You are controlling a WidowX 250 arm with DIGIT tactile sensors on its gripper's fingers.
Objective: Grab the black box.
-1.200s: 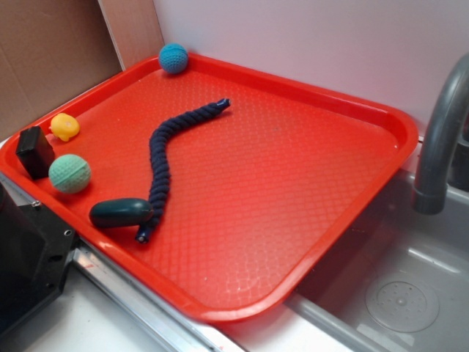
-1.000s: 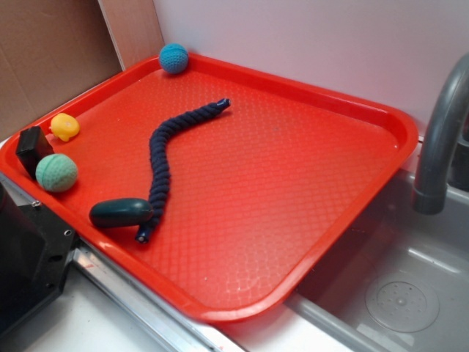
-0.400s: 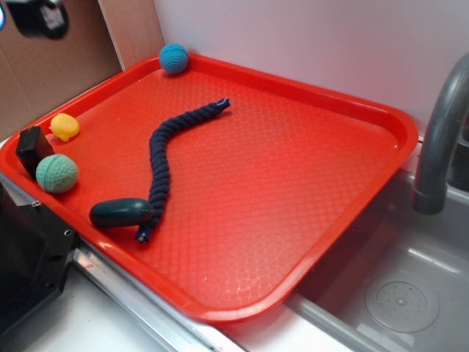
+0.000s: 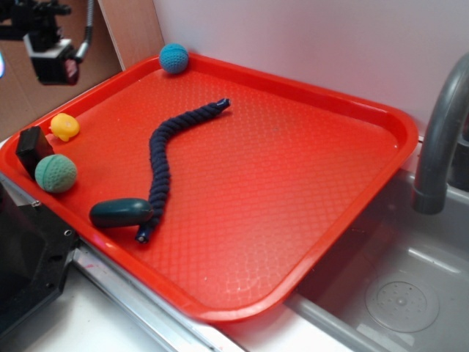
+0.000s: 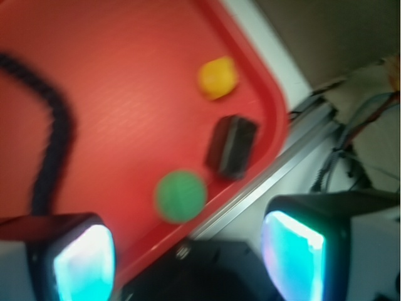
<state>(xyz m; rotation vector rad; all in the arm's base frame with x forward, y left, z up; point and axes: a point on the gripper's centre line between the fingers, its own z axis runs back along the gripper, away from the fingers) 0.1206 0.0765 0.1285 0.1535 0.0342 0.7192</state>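
Black box (image 4: 34,149) sits ungrasped at the tray's (image 4: 381,117) left edge; gripper (image 5: 188,257), fingers spread and empty, hovers upper left.

Plain white wall (image 4: 308,37) behind, brown cardboard panel (image 4: 44,88) at left, grey metal sink basin (image 4: 396,293) with curved grey faucet (image 4: 440,139) at right

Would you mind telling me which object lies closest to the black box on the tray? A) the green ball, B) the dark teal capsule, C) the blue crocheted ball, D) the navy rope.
A: the green ball sits right beside the black box at the tray's left edge, while the other three options lie farther off.
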